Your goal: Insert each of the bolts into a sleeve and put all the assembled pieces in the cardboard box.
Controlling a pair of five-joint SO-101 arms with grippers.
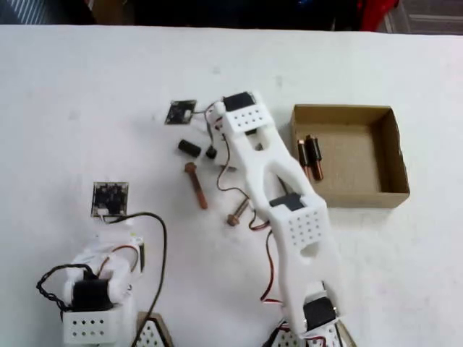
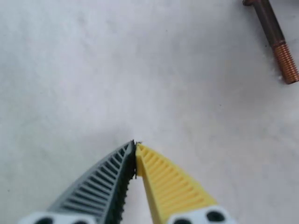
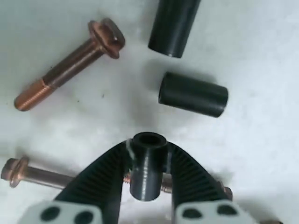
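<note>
Right gripper [image 3: 148, 145] pinches a black sleeve [image 3: 147, 177] over the desk [image 2: 70, 70] — two loose sleeves [image 3: 193, 94] and a copper bolt [image 3: 70, 63] lie just ahead of it. The left gripper [image 2: 135, 148] (fingers pressed together) hangs well apart from the cardboard box [image 1: 387, 155].

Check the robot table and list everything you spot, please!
Surface: white table.
Job's things: at least three loose bolts, two loose sleeves, two finished pieces in the cardboard box.
Wrist cameras: two dark square boards.
Claws: right claw shut on an upright sleeve; left claw shut, holding nothing.
Cables: black cable beside the left arm; red wires along the right arm.
Surroundings: dark room behind the table, red thing at the far edge.
</note>
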